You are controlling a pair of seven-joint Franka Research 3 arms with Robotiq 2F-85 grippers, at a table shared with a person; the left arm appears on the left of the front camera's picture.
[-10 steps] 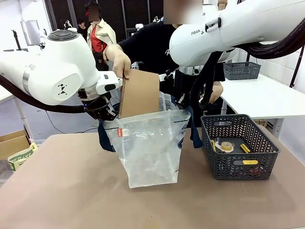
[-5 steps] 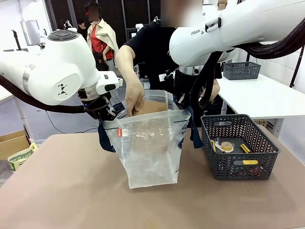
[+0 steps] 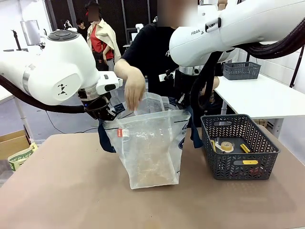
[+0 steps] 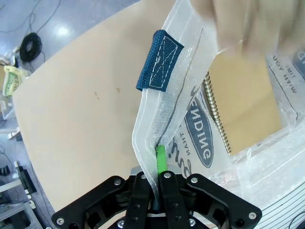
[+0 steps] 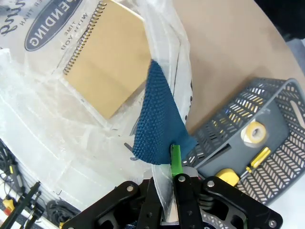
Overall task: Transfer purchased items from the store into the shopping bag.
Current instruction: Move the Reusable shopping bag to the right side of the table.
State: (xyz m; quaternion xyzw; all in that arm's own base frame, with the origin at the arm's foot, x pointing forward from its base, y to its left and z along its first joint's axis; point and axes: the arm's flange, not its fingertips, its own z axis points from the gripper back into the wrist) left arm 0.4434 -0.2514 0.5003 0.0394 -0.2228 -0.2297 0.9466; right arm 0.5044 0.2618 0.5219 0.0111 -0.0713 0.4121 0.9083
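The shopping bag (image 3: 148, 148), clear plastic with navy straps and a red tag, stands on the table held open between both arms. My left gripper (image 3: 108, 113) is shut on its left rim, and the left wrist view shows this gripper (image 4: 158, 160) pinching the plastic below a navy strap patch (image 4: 160, 60). My right gripper (image 5: 174, 161) is shut on the opposite rim by the navy strap (image 5: 157, 119). One purchased item, a flat brown spiral-bound pad (image 4: 243, 109) (image 5: 108, 62), lies inside the bag. The person's hand (image 3: 135, 93) hovers over the bag's mouth.
A dark grey mesh basket (image 3: 217, 143) stands right of the bag, holding a tape roll (image 3: 224, 145) and small yellow items (image 3: 249, 162). In the right wrist view the basket (image 5: 259, 102) lies close beside the bag. A cardboard box (image 3: 12, 140) sits off the table's left edge.
The person lowered the brown pad into the bag and let it drop to the bottom; the hand has come back up above the mouth. Both arms kept still.
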